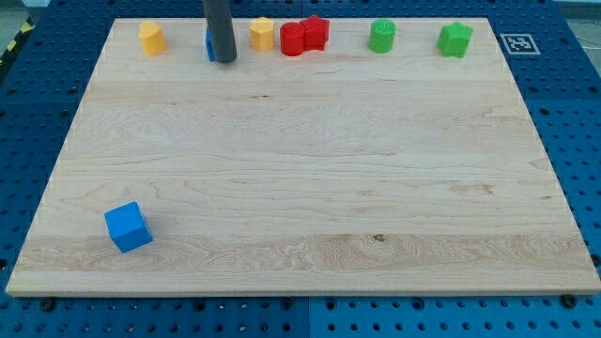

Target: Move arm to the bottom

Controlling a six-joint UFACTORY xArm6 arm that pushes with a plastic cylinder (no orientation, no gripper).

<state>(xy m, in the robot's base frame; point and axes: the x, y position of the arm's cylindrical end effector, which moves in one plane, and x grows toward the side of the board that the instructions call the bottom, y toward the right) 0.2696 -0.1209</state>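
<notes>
My tip [226, 59], a bare rod with no jaws to open or close, rests at the wooden board's [300, 188] top edge, half hiding a blue block [209, 44] just to its left.

We have just one camera, raised in front of the wooden board [300, 169] and looking down at a slant, so the far edge at the view's top looks narrower than the near edge. It's close enough that the board nearly fills the frame, with a strip of blue pegboard table [573, 113] around it. The rod [220, 28] enters from the view's top.
</notes>
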